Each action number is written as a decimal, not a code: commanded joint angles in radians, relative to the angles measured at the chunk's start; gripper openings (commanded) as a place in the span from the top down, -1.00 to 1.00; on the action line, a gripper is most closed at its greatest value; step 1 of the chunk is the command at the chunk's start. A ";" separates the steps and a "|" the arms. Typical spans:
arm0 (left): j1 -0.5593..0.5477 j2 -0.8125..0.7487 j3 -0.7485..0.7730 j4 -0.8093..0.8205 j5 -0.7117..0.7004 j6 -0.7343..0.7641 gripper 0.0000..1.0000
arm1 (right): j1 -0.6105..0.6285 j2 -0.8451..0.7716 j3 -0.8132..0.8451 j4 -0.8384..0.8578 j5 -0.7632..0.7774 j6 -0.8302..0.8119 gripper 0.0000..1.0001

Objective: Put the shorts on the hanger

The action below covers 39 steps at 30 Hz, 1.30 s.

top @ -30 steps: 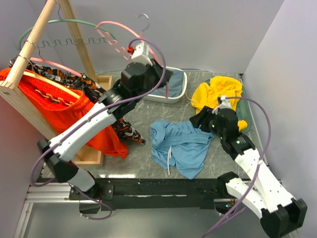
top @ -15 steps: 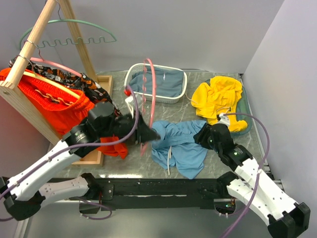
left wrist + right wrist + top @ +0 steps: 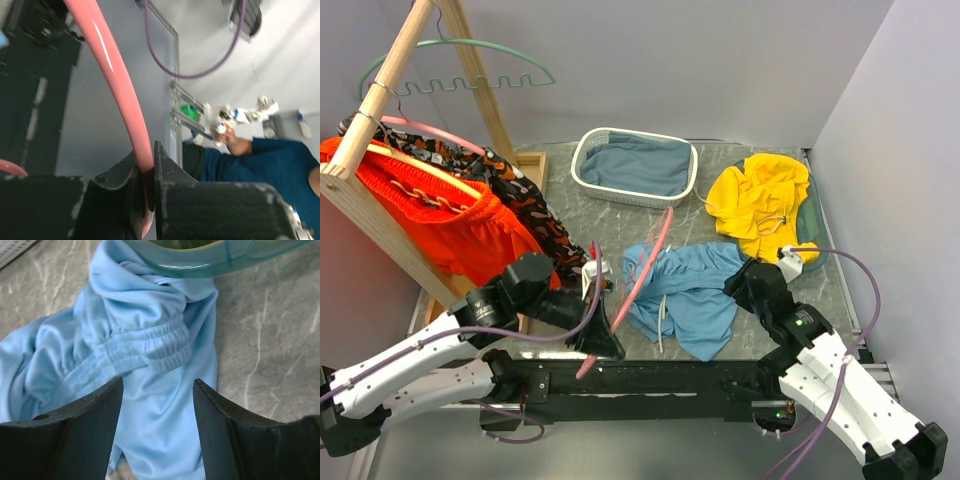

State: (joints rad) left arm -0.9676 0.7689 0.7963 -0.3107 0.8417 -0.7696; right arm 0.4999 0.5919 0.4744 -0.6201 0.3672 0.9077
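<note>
The left tool [image 3: 146,162] pinches the pink hanger [image 3: 646,260], holding it slanted over the near edge of the surface [image 3: 570,215]. The shorts [image 3: 690,290] lie crumpled mid-surface, with the right tool [image 3: 157,387] spread just above their waistband.

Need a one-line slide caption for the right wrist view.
Open right gripper poised over the gathered waistband of the light blue shorts on the marble table.

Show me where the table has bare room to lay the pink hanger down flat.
The best bare patch of table lies between the white basket, the light blue shorts and the patterned cloth. A narrow strip runs along the right edge. The back right is crowded by the yellow garment.
</note>
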 commanded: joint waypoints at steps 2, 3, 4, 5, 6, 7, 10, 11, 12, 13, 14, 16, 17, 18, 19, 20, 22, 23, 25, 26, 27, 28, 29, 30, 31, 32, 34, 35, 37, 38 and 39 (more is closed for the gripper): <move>-0.060 -0.074 -0.049 0.134 0.056 -0.034 0.98 | 0.002 0.058 -0.037 0.151 0.084 0.019 -0.31; -0.066 -0.086 -0.055 0.136 0.056 -0.042 0.98 | 0.002 0.087 -0.036 0.163 0.087 0.017 -0.31; -0.072 -0.092 -0.074 0.139 0.054 -0.048 0.98 | 0.002 0.100 -0.030 0.164 0.099 0.016 -0.30; -0.085 -0.095 -0.081 0.140 0.053 -0.051 0.98 | 0.003 0.121 -0.025 0.168 0.105 0.016 -0.28; -0.092 -0.102 -0.091 0.143 0.051 -0.057 0.98 | 0.003 0.128 -0.022 0.171 0.113 0.016 -0.27; -0.098 -0.105 -0.110 0.156 0.053 -0.063 0.98 | 0.003 0.132 -0.016 0.174 0.131 0.010 -0.25; -0.128 -0.115 -0.143 0.180 0.054 -0.083 0.98 | -0.004 0.160 -0.013 0.217 0.138 -0.013 -0.09; -0.144 -0.115 -0.146 0.180 0.048 -0.085 0.98 | -0.004 0.181 -0.007 0.218 0.139 -0.018 0.02; -0.151 -0.117 -0.149 0.179 0.046 -0.085 0.98 | -0.003 0.193 0.000 0.220 0.142 -0.030 0.06; -0.160 -0.118 -0.155 0.182 0.043 -0.085 0.98 | -0.006 0.204 0.013 0.215 0.148 -0.035 0.16; -0.175 -0.120 -0.157 0.182 0.037 -0.083 0.98 | -0.004 0.221 0.024 0.203 0.162 -0.038 0.28; -0.190 -0.115 -0.166 0.183 0.030 -0.085 0.98 | -0.006 0.227 0.050 0.201 0.158 -0.058 0.52; -0.207 -0.114 -0.175 0.205 0.031 -0.085 0.98 | -0.006 0.226 0.056 0.207 0.139 -0.067 0.59; -0.215 -0.108 -0.183 0.217 0.033 -0.097 0.98 | -0.004 0.227 0.066 0.209 0.130 -0.082 0.68; -0.223 -0.105 -0.198 0.229 0.030 -0.100 0.98 | -0.004 0.227 0.085 0.206 0.122 -0.087 0.83; -0.238 -0.102 -0.203 0.235 0.027 -0.100 0.98 | -0.006 0.233 0.098 0.189 0.118 -0.090 0.89; -0.253 -0.089 -0.209 0.245 0.014 -0.096 0.98 | -0.004 0.244 0.137 0.171 0.098 -0.105 0.97; -0.264 -0.086 -0.210 0.248 0.010 -0.091 0.98 | -0.006 0.261 0.150 0.151 0.084 -0.113 0.92; -0.269 -0.083 -0.204 0.246 0.000 -0.086 0.98 | -0.006 0.293 0.182 0.111 0.081 -0.125 0.55; -0.270 -0.080 -0.201 0.245 0.000 -0.080 0.99 | -0.004 0.296 0.181 0.085 0.088 -0.119 0.39; -0.270 -0.082 -0.198 0.245 0.000 -0.079 0.98 | -0.006 0.295 0.158 0.085 0.090 -0.112 0.25; -0.272 -0.080 -0.198 0.245 -0.001 -0.079 0.98 | -0.006 0.274 0.141 0.089 0.091 -0.110 0.07; -0.272 -0.085 -0.197 0.243 -0.003 -0.076 0.98 | -0.004 0.260 0.123 0.103 0.088 -0.105 -0.01; -0.272 -0.089 -0.198 0.242 -0.006 -0.076 0.98 | -0.007 0.243 0.087 0.112 0.084 -0.102 -0.08; -0.272 -0.091 -0.198 0.236 -0.009 -0.074 0.98 | -0.009 0.215 0.072 0.120 0.069 -0.102 -0.21; -0.272 -0.095 -0.200 0.234 -0.009 -0.074 0.98 | -0.011 0.204 0.060 0.132 0.059 -0.107 -0.26; -0.272 -0.100 -0.203 0.232 -0.004 -0.077 0.98 | -0.017 0.191 0.035 0.135 0.044 -0.105 -0.38; -0.272 -0.105 -0.203 0.231 -0.004 -0.076 0.98 | -0.021 0.190 0.030 0.149 0.032 -0.112 -0.39; -0.272 -0.108 -0.204 0.225 -0.003 -0.074 0.98 | -0.032 0.209 0.015 0.166 0.026 -0.107 -0.39; -0.272 -0.114 -0.203 0.219 -0.001 -0.073 0.98 | -0.035 0.220 0.010 0.183 0.032 -0.109 -0.39; -0.272 -0.117 -0.200 0.213 -0.001 -0.069 0.98 | -0.040 0.230 0.001 0.192 0.041 -0.112 -0.39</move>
State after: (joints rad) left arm -1.2339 0.6815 0.5800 -0.1608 0.8379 -0.8776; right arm 0.4801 0.7994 0.4965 -0.4911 0.3992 0.8021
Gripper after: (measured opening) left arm 0.136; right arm 0.692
